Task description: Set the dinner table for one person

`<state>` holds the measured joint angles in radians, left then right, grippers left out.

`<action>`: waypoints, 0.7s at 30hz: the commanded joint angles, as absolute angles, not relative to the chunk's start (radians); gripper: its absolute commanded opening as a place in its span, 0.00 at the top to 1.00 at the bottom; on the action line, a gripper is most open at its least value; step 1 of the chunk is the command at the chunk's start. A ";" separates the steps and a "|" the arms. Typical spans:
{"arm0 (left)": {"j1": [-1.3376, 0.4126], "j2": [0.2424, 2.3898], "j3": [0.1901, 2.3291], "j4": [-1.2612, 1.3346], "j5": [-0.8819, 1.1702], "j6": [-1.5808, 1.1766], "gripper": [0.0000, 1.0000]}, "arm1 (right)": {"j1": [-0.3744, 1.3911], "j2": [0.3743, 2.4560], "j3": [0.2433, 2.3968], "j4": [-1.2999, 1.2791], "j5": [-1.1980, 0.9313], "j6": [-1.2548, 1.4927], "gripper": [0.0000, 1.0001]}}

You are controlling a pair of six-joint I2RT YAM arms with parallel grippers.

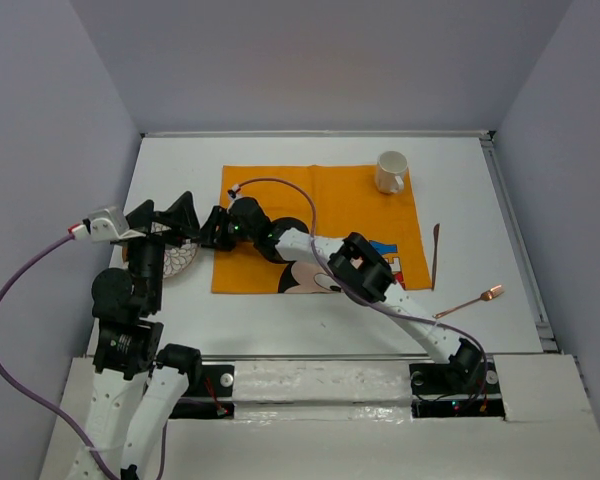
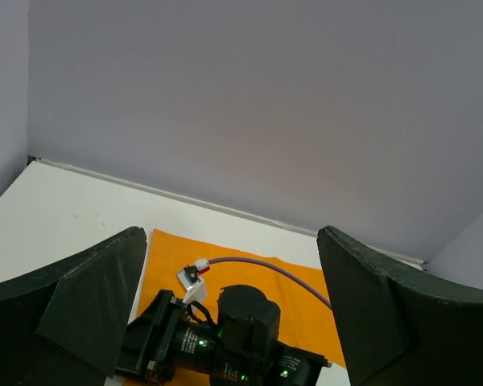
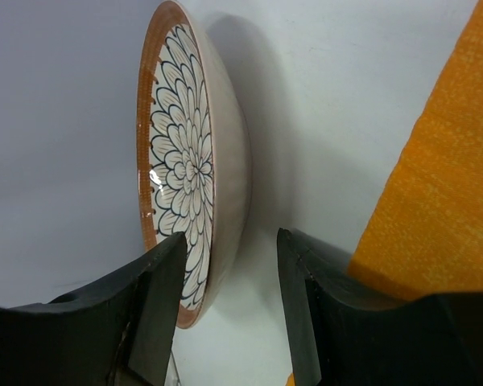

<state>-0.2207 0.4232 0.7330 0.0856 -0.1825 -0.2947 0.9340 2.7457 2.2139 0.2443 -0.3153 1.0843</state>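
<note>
Straddling plate (image 3: 189,169) rim, right fingers (image 3: 157,301), Mickey placemat (image 1: 320,190)

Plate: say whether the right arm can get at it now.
Probably yes. The right gripper stands with open jaws astride the rim of the plate, nothing between. The left gripper hangs close by, which might crowd a lift.

Plate (image 1: 183,260) (patterned) mostly under left arm (image 1: 130,300)

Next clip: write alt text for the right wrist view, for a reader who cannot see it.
The right end effector straddles the rim of a petal-patterned, orange-rimmed plate, jaws open, one finger on each side. The plate lies on the white dinner table; the edge of an orange placemat shows at right.
</note>
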 commanded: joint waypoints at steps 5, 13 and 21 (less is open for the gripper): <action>-0.215 0.387 0.730 0.138 -0.189 -0.288 0.01 | 0.945 2.809 2.335 0.175 -0.362 1.132 0.48; -0.206 0.362 0.730 0.140 -0.192 -0.290 0.01 | 0.936 2.861 2.434 0.092 -0.368 1.149 0.68; -0.209 0.347 0.732 0.137 -0.195 -0.287 0.01 | 0.936 2.783 2.260 0.158 -0.416 1.163 1.00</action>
<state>-0.2138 0.3584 0.7330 0.0868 -0.1883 -0.2939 0.9321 2.8357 2.3600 0.1085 -0.3592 1.1439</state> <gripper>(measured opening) 0.989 0.042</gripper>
